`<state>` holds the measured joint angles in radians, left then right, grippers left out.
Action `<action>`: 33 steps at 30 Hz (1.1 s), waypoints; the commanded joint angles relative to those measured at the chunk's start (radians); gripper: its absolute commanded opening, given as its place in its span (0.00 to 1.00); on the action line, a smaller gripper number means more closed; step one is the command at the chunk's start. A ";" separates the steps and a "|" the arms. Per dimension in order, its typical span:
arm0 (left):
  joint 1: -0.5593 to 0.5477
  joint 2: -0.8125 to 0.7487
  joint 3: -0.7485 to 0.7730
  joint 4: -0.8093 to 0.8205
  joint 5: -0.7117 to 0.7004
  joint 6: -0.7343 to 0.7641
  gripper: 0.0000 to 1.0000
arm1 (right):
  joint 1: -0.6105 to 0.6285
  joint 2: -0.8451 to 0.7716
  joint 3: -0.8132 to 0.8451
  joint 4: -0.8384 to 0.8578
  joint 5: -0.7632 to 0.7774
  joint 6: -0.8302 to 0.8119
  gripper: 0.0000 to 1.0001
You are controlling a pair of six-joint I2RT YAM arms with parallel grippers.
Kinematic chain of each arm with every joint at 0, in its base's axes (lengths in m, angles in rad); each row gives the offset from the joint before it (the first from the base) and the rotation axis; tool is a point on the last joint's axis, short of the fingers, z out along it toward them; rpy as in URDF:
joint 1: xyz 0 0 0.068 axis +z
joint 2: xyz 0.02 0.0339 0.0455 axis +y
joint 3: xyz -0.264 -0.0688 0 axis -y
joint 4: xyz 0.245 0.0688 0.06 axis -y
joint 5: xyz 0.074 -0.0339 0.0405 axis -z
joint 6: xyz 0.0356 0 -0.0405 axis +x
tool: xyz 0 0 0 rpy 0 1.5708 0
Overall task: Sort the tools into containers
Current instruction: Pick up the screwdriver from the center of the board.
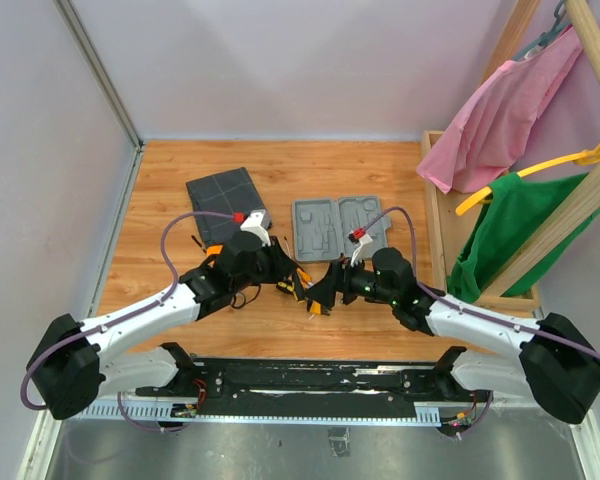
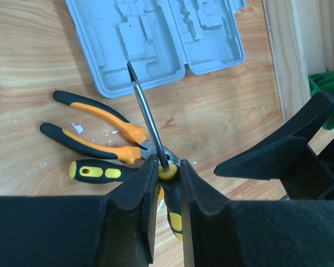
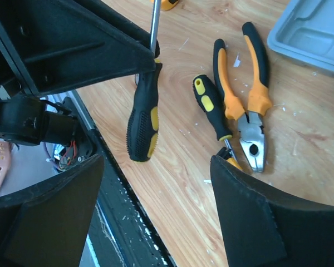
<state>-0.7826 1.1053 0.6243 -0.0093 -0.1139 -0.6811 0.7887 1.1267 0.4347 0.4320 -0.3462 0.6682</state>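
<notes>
Left gripper (image 2: 167, 168) pinched narrow on a screwdriver (image 2: 147, 111) at its collar.
Right gripper (image 3: 156, 183) gapes wide, holding nothing, over the pliers (image 3: 247, 100) and second screwdriver (image 3: 209, 105) lying beside the grey case (image 2: 156, 39).

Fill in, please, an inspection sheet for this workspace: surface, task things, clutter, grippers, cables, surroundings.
Surface: wooden table, no damage seen.
Job's things: grey case open, no tool in it; dark pouch flat beside it; pliers and lying screwdriver side by side on the wood.
Clutter: small white flecks near the pliers.
Grippers: left gripper shut on held screwdriver at its collar; right gripper open, holding nothing.
Cables: purple cable looped over each arm, away from the tools.
Surroundings: wooden rack at right with pink garment and green garment.
</notes>
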 commanded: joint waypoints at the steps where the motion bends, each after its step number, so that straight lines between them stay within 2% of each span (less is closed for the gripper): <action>1: -0.019 0.011 0.017 0.060 0.002 -0.006 0.01 | 0.039 0.030 0.043 0.097 0.019 0.046 0.76; 16: -0.040 0.014 0.024 0.078 -0.003 -0.009 0.01 | 0.057 0.153 0.101 0.113 0.001 0.066 0.63; 33: -0.046 0.028 0.016 0.091 -0.017 -0.017 0.00 | 0.071 0.228 0.116 0.171 -0.058 0.094 0.37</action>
<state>-0.8158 1.1305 0.6243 0.0368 -0.1162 -0.6891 0.8425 1.3476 0.5190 0.5697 -0.3859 0.7563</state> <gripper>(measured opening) 0.225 0.402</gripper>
